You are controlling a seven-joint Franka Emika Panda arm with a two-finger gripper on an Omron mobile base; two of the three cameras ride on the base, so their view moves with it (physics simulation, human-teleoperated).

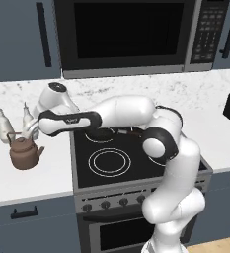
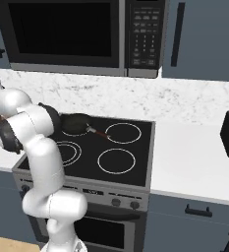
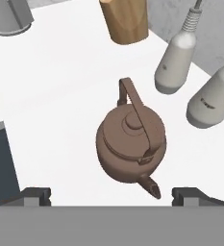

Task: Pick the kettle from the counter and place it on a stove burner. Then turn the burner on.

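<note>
A Franka arm reaches left of the stove, its gripper (image 3: pixel 111 194) poised above the kettle (image 3: pixel 131 144) with fingers spread wide and nothing between them. The kettle sits upright on the counter (image 1: pixel 47 173), left of the stove and just in front of two white bottles (image 3: pixel 195 81); its lid is on, and in the hand view its handle arches over the top with the spout toward the bottom edge. A tan wooden cylinder (image 3: pixel 124 19) stands beyond the kettle, near the bottles.

The pick is not yet made. A clean grasp likely means coming straight down so the fingers straddle the thin handle at its highest point, closing across its narrow width rather than along it; the hand may need to turn for that. The bottles stand close behind the kettle, so a drifting approach could knock them.

The target burner (image 1: pixel 109 162), a double white ring at the stove's front left, is bare; a black pan (image 2: pixel 75 124) sits on the ring behind it. Knobs (image 1: pixel 105 204) line the stove's front panel.
</note>
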